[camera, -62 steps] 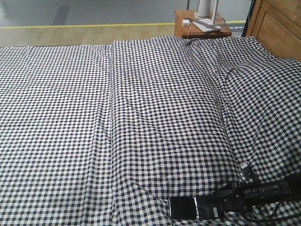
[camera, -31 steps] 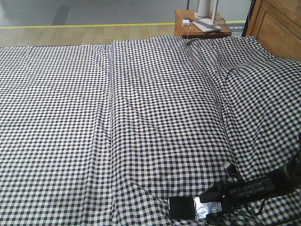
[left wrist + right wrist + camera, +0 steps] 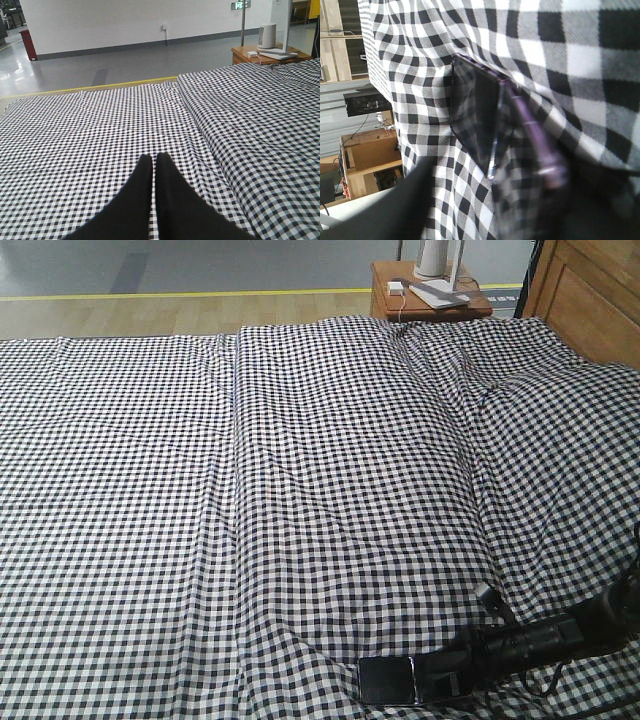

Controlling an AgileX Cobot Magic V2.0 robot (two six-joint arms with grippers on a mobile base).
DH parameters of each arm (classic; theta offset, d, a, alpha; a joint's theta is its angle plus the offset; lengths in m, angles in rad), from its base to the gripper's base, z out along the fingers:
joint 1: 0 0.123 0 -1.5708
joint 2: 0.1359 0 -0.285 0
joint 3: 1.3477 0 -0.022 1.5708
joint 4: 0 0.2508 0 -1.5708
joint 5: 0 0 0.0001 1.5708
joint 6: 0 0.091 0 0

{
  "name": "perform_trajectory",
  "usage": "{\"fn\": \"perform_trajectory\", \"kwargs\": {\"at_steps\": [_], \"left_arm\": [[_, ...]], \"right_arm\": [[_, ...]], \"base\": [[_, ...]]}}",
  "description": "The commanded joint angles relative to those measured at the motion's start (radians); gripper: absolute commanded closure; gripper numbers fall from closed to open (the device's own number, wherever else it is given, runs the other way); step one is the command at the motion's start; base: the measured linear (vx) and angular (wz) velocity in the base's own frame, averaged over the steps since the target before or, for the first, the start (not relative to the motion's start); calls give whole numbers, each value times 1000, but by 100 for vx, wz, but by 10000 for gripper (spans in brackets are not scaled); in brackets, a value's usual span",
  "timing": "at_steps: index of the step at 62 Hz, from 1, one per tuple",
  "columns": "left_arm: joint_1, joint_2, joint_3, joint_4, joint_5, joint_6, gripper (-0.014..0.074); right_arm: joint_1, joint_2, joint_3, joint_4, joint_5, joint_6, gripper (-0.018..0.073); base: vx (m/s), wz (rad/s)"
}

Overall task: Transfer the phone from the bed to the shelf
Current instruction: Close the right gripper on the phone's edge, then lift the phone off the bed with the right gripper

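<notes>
The thin glossy black phone (image 3: pixel 388 680) with a pinkish metallic edge lies flat on the black-and-white checked sheet of the bed (image 3: pixel 330 500), at its near edge toward the right. The black right gripper (image 3: pixel 452 672) reaches in low from the right and meets the phone's right end; in the right wrist view the phone (image 3: pixel 480 117) sits close between dark blurred jaws, which seem to be closing around its edge, though I cannot tell whether they grip it. The left gripper (image 3: pixel 154 165) hovers over the sheet well away from the phone, its 2 black jaws pressed together. At the far corner stands a small reddish-brown wooden nightstand (image 3: pixel 430 298).
</notes>
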Motion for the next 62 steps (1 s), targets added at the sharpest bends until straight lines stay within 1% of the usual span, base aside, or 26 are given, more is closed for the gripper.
{"fn": "perform_trajectory", "kwargs": {"at_steps": [1,7,16,21,36,42,50,55,62], "left_arm": [[0,-11,-26,-5,-71,-4,596],[0,-11,-26,-5,-71,-4,596],[0,-11,-26,-5,-71,-4,596],[0,-11,-26,-5,-71,-4,596],[0,-11,-26,-5,-71,-4,596],[0,-11,-26,-5,-71,-4,596],[0,-11,-26,-5,-71,-4,596],[0,-11,-26,-5,-71,-4,596],[0,-11,-26,-5,-71,-4,596]], "right_arm": [[4,-52,-7,25,99,-17,410],[4,-52,-7,24,99,-18,575],[2,-52,-7,24,105,-18,569],[-9,-52,-7,24,145,-26,568],[-89,-103,59,20,158,-44,568],[-109,-154,110,19,158,-72,566],[-110,-243,174,12,159,-109,561],[-105,-311,200,-9,159,-102,561],[-104,-417,233,-11,159,-68,561]], "base": [[0,0],[0,0],[0,0],[0,0],[0,0],[0,0],[0,0],[0,0],[0,0]]}}
